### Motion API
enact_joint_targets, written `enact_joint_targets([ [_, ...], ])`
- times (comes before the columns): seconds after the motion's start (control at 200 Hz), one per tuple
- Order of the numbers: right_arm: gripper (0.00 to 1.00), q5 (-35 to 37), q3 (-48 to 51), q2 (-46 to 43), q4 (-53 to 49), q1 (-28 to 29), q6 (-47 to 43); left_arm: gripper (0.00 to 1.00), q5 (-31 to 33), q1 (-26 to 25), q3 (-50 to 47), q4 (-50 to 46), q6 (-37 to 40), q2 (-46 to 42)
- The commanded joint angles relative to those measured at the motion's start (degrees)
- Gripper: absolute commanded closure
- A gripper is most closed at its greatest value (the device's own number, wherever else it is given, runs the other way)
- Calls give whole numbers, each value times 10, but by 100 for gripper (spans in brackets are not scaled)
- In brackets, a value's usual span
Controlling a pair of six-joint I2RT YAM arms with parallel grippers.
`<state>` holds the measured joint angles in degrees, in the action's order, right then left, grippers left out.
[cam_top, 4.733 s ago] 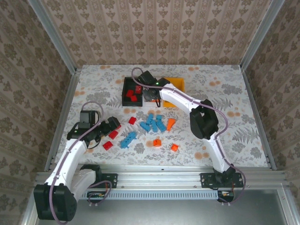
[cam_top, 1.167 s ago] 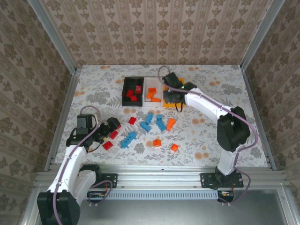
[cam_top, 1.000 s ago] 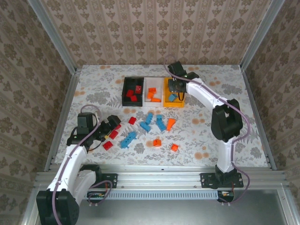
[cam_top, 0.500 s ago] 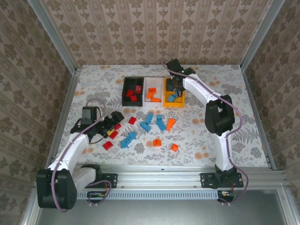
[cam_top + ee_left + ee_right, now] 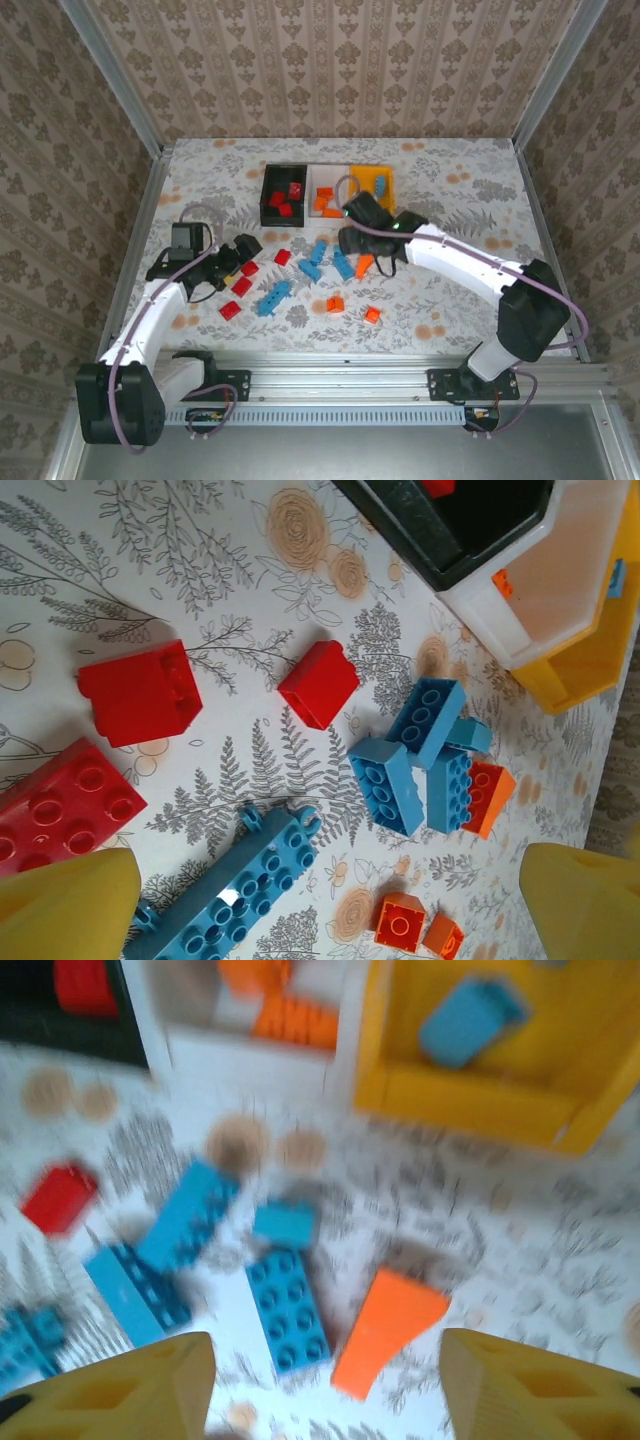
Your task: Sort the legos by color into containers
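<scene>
long blue lego (image 5: pixel 225 890), lying diagonally (studs up)

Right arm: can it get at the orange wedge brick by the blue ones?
Likely yes: right gripper hangs over the orange wedge, jaws apart, nothing on top of it; a blue brick lies close beside.

Red, blue and orange legos (image 5: pixel 318 252) loose beside a black bin (image 5: pixel 266 196), white bin (image 5: pixel 327 175), yellow bin (image 5: pixel 365 178), some inside.

No readable text, label, brand, number or sign on legos (image 5: pixel 418 720), containers (image 5: pixel 470 1105) or table (image 5: pixel 200 540)
</scene>
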<state>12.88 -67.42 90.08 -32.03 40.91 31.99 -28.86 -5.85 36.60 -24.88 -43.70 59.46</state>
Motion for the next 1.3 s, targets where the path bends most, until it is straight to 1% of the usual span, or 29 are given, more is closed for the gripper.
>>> enact_joint_targets([
  [0.0, 33, 15, 53, 16, 37, -1, 78, 0, -4, 2, -24, -6, 1, -9],
  [0.075, 30, 24, 48, 39, 36, -3, 75, 1, -10, -2, -38, 8, -13, -11],
  [0.19, 29, 23, 40, 73, 37, -15, 81, 0, -7, -7, -46, 3, -16, -23],
  [0.285, 29, -8, 40, 102, 61, -24, 86, 0, -2, -7, -57, -3, -16, -45],
  [0.375, 30, -20, 44, 124, 85, -35, 101, 0, 3, -7, -66, -5, -17, -62],
  [0.445, 34, -9, 50, 132, 100, -42, 114, 0, 2, -7, -69, -7, -18, -70],
  [0.515, 44, -15, 56, 137, 118, -47, 118, 0, 2, -8, -71, -8, -16, -73],
  [0.595, 58, -15, 54, 144, 117, -48, 121, 0, 0, -8, -71, -8, -16, -73],
  [0.675, 64, -18, 61, 140, 122, -49, 120, 0, 0, -7, -71, -7, -14, -72],
  [0.765, 69, -16, 63, 124, 118, -48, 111, 0, 0, -7, -74, -3, -13, -72],
  [0.91, 69, -3, 55, 69, 103, -40, 84, 0, 0, -7, -72, -3, -7, -70],
  [1.0, 69, -1, 23, 51, 95, -32, 63, 0, 0, -7, -73, 3, -5, -66],
  [1.075, 69, 2, -17, 62, 92, -25, 44, 0, -1, -5, -72, 4, -1, -57],
  [1.155, 69, 9, -74, 100, 89, -23, 24, 0, -7, -2, -71, 3, 1, -47],
  [1.295, 69, 29, -200, 203, 75, -24, -16, 0, -9, 1, -66, -6, 7, -44],
])
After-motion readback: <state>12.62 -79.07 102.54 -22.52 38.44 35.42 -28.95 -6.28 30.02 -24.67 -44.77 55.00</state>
